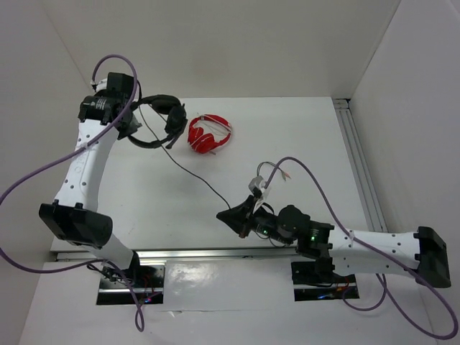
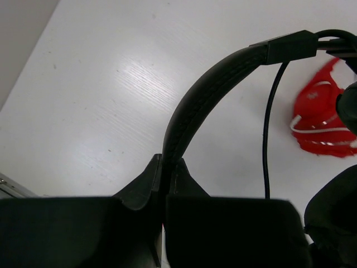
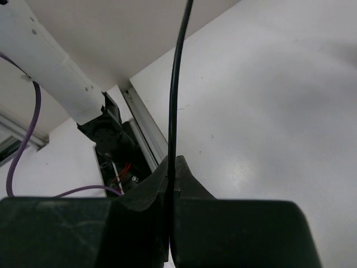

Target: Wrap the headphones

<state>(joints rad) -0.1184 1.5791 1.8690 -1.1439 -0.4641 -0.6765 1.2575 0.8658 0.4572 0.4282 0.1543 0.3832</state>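
1. You've got the headphones (image 1: 159,118) upper left in top view; left gripper (image 2: 167,165) clamped on the headband (image 2: 195,95).
2. Lower centre: right gripper (image 3: 172,167) pinched shut on the cable (image 3: 176,72).
3. Prob. light; band stiff, good hold. Cable thin, limp, likely slippery – grip firm, don't yank.

headphones (image 1: 175,115) | black over-ear | far left | cable (image 3: 174,84) taut toward near centre

1. Matt black, finely grained band on the headphones (image 2: 195,95).
2. Smooth, thin black cable (image 3: 174,84), slightly shiny.
3. White table (image 2: 111,84), faintly streaked, soft sheen.
4. Glossy plastic red headphones (image 2: 318,117).
5. Bare metal rail (image 1: 359,165) at table's edge.
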